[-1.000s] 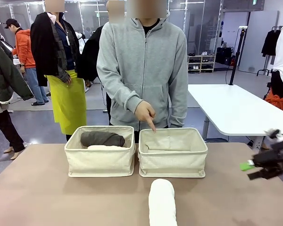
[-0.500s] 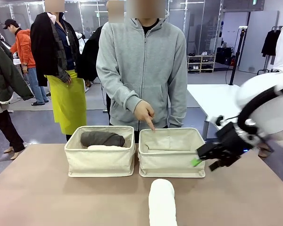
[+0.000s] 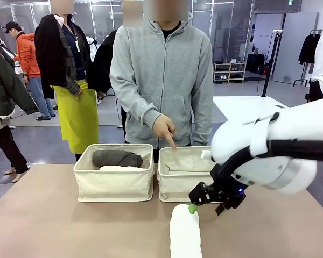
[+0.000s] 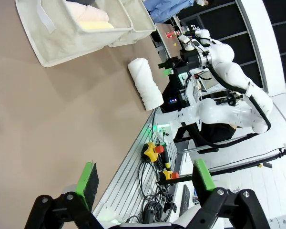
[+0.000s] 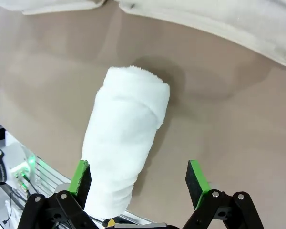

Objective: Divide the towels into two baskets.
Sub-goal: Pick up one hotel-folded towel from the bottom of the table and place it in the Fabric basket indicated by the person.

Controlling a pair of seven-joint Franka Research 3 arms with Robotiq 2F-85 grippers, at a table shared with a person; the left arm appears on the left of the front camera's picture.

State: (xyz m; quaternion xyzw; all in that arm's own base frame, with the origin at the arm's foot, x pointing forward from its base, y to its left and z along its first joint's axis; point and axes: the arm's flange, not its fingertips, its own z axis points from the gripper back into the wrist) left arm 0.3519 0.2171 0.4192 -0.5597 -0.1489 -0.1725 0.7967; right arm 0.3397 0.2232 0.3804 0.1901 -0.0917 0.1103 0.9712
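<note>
- Front view, nearest: the white towel (image 3: 184, 232) lies on the table (image 3: 43, 215) at 6 o'clock, end-on to the baskets.
- The right gripper (image 3: 203, 207) hangs over its far end, jaws spread, holding nothing.
- The left gripper (image 4: 145, 177) stands wide open and empty.
- Beyond, the right basket (image 3: 177, 185) at 12 o'clock; the left basket (image 3: 114, 183) at 11 holds the dark towel (image 3: 117, 158).
- The person's hand (image 3: 166, 129) points down over the right basket.

**Where the cams look**

Front cam sits low at the robot's edge of the table (image 3: 54, 215), looking across at a person (image 3: 161, 80) on the far side. Left wrist cam is rolled sideways, up high, well back from things. Right wrist cam looks almost straight down, v. close to the top. All 3 share the white towel (image 3: 184, 231) (image 4: 145, 89) (image 5: 121, 152) by the near edge.
</note>
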